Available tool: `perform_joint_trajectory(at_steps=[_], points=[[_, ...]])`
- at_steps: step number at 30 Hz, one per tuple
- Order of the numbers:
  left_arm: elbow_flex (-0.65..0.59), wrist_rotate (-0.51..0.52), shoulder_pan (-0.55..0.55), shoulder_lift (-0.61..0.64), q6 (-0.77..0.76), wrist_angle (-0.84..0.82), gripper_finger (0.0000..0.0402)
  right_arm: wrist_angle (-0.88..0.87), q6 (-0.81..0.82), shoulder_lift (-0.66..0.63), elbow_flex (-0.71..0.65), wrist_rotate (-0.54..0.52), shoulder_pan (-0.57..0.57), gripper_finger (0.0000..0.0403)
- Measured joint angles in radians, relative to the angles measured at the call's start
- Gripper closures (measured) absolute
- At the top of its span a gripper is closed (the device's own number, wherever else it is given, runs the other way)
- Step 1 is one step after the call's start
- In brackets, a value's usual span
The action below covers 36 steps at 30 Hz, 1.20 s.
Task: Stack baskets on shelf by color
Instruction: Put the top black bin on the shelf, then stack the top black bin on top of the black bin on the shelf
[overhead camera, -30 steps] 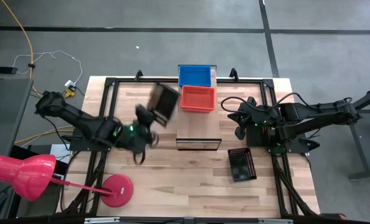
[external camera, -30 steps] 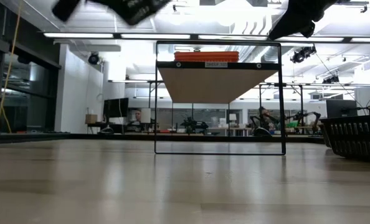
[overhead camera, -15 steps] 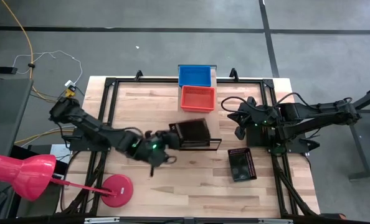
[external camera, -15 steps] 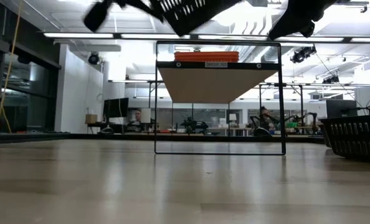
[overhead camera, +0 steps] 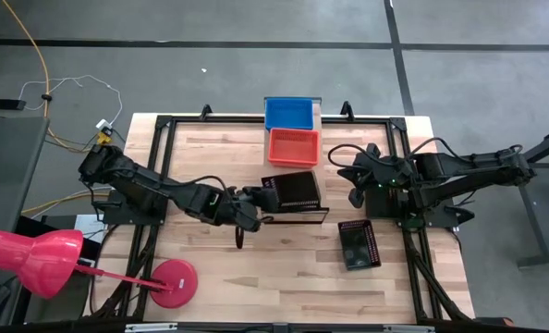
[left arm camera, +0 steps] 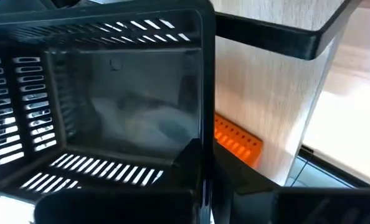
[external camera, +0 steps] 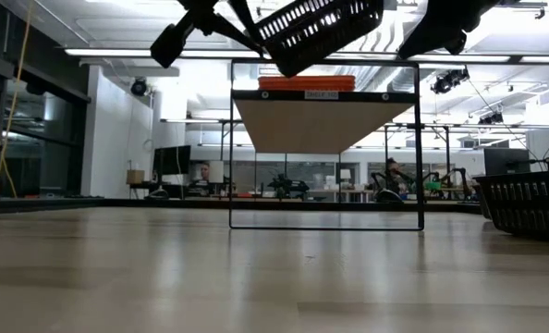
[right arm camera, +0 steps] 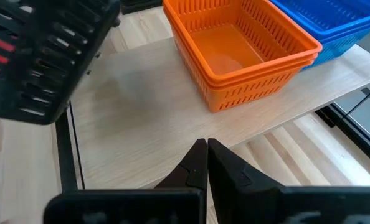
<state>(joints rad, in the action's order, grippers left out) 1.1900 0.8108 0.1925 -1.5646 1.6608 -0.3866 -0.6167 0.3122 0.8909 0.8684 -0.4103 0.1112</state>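
A black basket hangs tilted in my left gripper over the near end of the light-wood shelf. The low view shows that basket above the shelf. Stacked orange baskets stand mid-shelf, with blue baskets at the far end. A second black basket lies on the tabletop to the right. My right gripper hovers shut beside the shelf's right edge, touching nothing; its wrist view shows the orange baskets ahead. My left gripper pinches a side wall of the black basket at its rim, one finger inside the basket and one outside. It comes level from the table's left. The basket is lifted clear and tilted above the shelf, its open side turned toward the gripper.
A pink lamp with a round red base stands at the table's near left. The black frame rails run along both table sides. Bare shelf board lies between the orange stack and the held basket.
My left gripper has swung the black basket from left of the shelf's middle toward the table's right and near edge, bringing it over the shelf's near end. The basket has turned about on the way and stays lifted. The right arm has kept still.
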Motion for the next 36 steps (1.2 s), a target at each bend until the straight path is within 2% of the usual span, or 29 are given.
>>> perform_joint_trajectory(at_steps=[14, 27, 31, 36], points=[[0.000, -0.079, -0.019, 0.000, -0.009, -0.003, 0.0392, 0.002, 0.041, 0.000, 0.000, -0.002, 0.000, 0.0403], [-0.001, -0.190, -0.082, 0.000, -0.008, -0.006, 0.0310, 0.010, 0.064, 0.000, 0.000, -0.003, 0.000, 0.0403], [-0.001, -0.165, -0.078, 0.002, -0.030, 0.008, 0.0277, 0.010, 0.064, 0.000, 0.000, -0.003, 0.000, 0.0403], [-0.002, -0.053, -0.081, 0.020, -0.104, 0.041, 0.0243, 0.010, 0.063, 0.000, 0.000, -0.003, 0.000, 0.0403]])
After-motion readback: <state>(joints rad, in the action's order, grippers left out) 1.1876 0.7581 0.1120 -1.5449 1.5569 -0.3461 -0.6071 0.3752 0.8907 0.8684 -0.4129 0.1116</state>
